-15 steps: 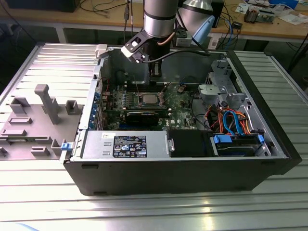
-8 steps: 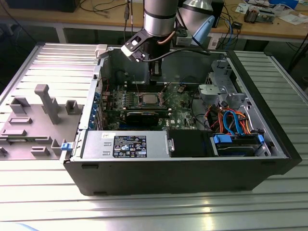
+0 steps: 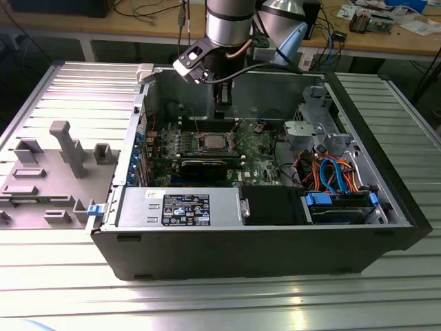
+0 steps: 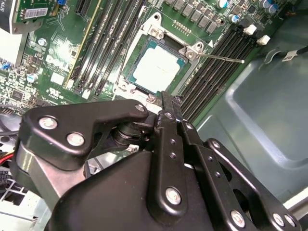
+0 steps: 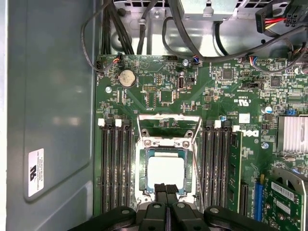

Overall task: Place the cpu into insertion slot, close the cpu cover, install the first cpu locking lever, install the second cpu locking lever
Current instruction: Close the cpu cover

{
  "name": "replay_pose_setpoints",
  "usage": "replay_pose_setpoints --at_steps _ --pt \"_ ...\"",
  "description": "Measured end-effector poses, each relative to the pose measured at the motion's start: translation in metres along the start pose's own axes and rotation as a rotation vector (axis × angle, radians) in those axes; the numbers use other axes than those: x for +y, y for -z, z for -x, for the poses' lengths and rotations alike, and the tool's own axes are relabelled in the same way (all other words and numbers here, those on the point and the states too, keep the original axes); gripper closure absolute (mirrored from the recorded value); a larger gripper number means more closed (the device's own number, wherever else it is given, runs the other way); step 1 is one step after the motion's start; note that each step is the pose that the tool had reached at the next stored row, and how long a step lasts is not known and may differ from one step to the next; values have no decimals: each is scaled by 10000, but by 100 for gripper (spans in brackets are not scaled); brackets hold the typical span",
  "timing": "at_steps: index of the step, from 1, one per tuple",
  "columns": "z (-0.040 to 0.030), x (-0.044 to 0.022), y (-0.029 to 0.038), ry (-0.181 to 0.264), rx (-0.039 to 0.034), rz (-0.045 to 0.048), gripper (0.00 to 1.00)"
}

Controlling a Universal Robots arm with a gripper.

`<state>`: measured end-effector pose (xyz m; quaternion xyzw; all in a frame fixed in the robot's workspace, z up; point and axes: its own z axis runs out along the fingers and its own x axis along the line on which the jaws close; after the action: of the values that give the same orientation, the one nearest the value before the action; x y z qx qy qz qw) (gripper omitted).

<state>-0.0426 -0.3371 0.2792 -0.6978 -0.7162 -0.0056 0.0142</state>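
Ribbed metal table (image 3: pixel 207 303) carries an open computer case (image 3: pixel 241 255) lying on its side, and the arm reaches down into it over the green board (image 5: pixel 159 96). The cpu (image 5: pixel 166 171) lies flat in the slot (image 5: pixel 166 143), silver top up, edges square to the rim, so the placing step looks done. The gripper (image 5: pixel 166 188) hangs just above the side of the chip nearest it. In the first wrist view its two black fingertips (image 5: pixel 160 190) stand pressed together with nothing between them, overlapping that edge of the chip; whether they touch it I cannot tell. The same pairing shows in the second wrist view, where the gripper (image 4: pixel 166 102) points at the cpu (image 4: pixel 156 71) from just beside the socket corner. What matters is the cover (image 5: pixel 168 118): it is swung open on the far side of the slot from the fingers, its window showing board through it, so the whole chip lies between fingertips and cover. Its hinge edge runs crosswise to the line from fingers to cover. How steeply it stands is hard to judge. A thin lever (image 4: pixel 221 57) sticks out free beside the socket. In the exterior view the gripper (image 3: pixel 222 96) hangs behind the cpu (image 3: pixel 211 143).
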Motion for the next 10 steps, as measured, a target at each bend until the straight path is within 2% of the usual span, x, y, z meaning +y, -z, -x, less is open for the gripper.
replay_pose_setpoints --at_steps 6,10 --pt "-1 0 43 0 0 0 89" --pt "-2 0 48 0 1 1 89"
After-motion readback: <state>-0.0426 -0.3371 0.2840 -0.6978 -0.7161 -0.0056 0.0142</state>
